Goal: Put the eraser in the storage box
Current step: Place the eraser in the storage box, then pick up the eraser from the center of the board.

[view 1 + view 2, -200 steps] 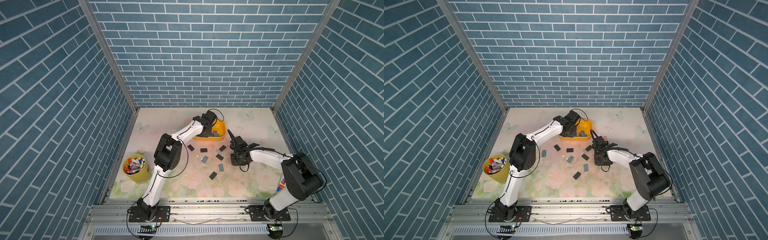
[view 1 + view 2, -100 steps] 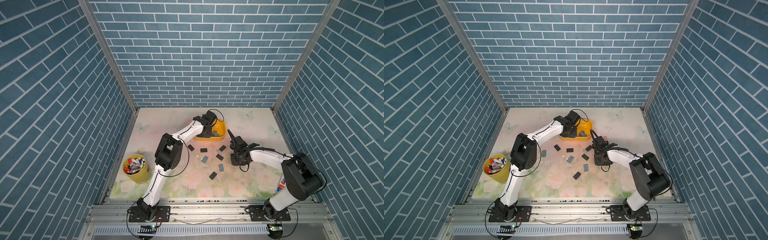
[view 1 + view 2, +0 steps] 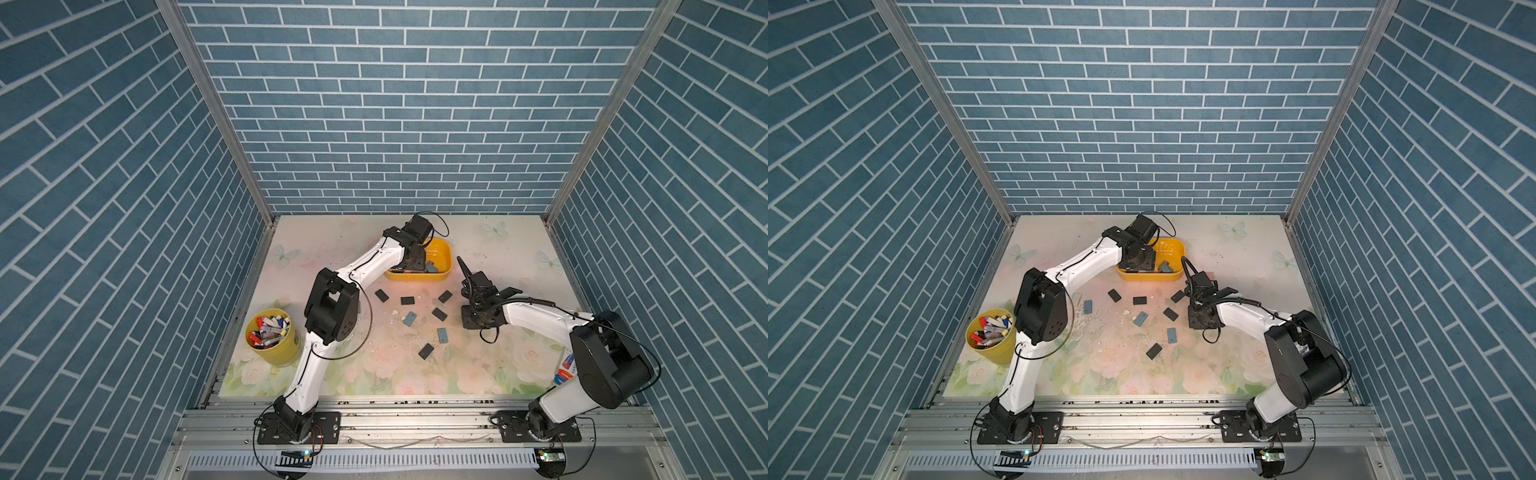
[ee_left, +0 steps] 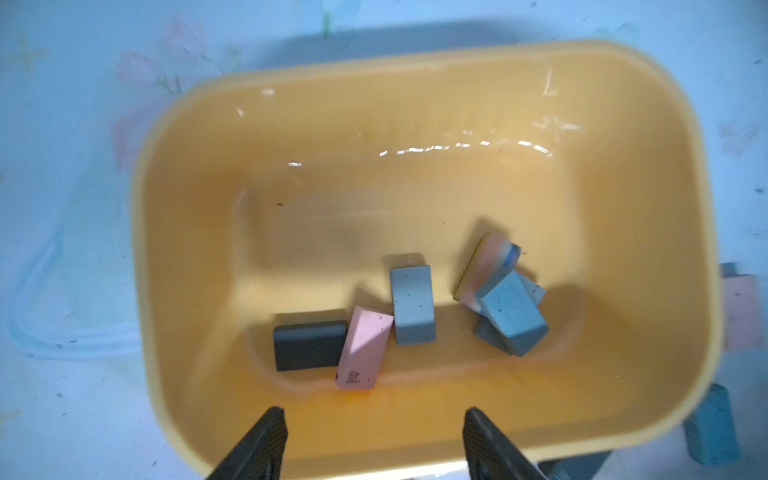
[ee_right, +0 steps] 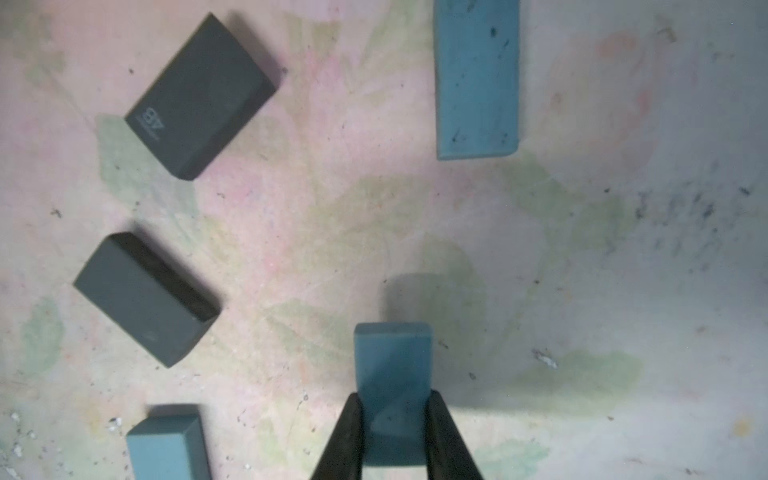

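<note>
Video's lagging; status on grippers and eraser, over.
Left gripper open over storage box, empty. Right gripper shut on blue eraser. Black eraser lies loose beside box.

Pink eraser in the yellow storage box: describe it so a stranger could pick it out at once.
Find the yellow storage box toward the back of the floral table. On its floor, a black eraser and a grey-blue eraser flank the pink eraser. Of those inside, only it is plain pink with 4B printed at one end.
</note>
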### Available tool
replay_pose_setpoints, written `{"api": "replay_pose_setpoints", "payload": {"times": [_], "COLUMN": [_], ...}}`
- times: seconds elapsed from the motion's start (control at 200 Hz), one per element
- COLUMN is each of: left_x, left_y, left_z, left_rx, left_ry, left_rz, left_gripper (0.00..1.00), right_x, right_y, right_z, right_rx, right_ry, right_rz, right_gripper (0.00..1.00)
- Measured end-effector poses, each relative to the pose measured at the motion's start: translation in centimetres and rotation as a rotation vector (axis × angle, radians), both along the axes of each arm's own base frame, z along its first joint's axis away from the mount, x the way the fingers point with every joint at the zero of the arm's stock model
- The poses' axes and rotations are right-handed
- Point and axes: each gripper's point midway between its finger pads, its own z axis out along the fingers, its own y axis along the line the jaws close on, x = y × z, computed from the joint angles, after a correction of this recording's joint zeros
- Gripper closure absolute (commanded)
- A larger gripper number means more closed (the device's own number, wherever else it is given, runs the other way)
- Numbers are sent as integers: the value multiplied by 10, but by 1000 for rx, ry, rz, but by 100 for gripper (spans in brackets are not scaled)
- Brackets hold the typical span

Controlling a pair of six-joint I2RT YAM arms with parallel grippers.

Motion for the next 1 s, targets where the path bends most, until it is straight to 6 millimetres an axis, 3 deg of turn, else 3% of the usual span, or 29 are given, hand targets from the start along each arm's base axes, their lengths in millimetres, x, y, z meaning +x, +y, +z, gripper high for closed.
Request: {"api": "replay_pose_setpoints", "payload": {"times": [0.22,0.355,0.46,0.715,0.865,1.0], "left_x": [-15,-38,-55,-90,-102,-104], "left_y": [25,54,77,128,154,169], "left_z": [90,109,94,32,11,-5], "left_rx": [-61,-69,-52,25,36,38], "left_ry": [-171,-227,-217,-128,-102,-80], "left_rz": [40,99,153,270,331,369], "left_gripper": [21,19,19,19,19,19], "right_x": [2,3,8,32,56,81], "right_y": [2,3,8,29,46,64], "right_z": [7,15,29,77,107,122], "right_rx": [15,17,30,81,99,103], "right_ry": [-24,-32,-55,-128,-170,-186], "right_rz": [1,4,8,23,47,68], "right_gripper": [86,86,86,86,86,86]}}
